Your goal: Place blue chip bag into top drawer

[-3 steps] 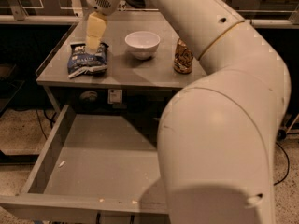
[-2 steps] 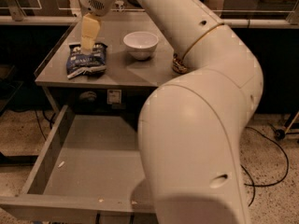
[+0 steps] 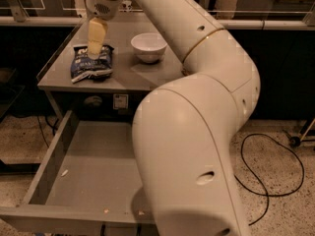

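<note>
Tool (image 3: 94, 52) lower than before, tip at the blue chip bag (image 3: 91, 68)

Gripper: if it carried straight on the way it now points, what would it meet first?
The gripper points downward above the blue chip bag on the table, so it would most likely meet the bag's far end first. Depth is unclear; the two may be touching.

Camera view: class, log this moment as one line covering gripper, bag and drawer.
phase: pre-grasp | gripper: over blue chip bag | bag: on table | top drawer: open, no bag inside
</note>
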Action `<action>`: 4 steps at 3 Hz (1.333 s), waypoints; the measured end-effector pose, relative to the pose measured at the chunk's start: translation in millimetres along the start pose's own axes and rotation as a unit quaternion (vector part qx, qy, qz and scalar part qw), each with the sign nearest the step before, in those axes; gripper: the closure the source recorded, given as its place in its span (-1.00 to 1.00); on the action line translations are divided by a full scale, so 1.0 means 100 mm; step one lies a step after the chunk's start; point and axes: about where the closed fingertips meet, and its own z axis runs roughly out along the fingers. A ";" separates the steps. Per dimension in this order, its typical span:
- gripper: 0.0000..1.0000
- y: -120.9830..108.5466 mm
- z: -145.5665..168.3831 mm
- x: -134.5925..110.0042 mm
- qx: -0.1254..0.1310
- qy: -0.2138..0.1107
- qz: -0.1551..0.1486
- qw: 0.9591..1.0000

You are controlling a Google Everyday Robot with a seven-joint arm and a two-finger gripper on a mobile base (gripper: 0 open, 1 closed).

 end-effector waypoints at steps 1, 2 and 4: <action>-1.00 -0.11 0.26 0.05 -0.006 0.025 0.009 1.000; -1.00 -0.18 0.50 0.09 -0.012 0.035 0.020 0.999; -1.00 -0.23 0.79 0.07 -0.023 0.031 0.029 0.999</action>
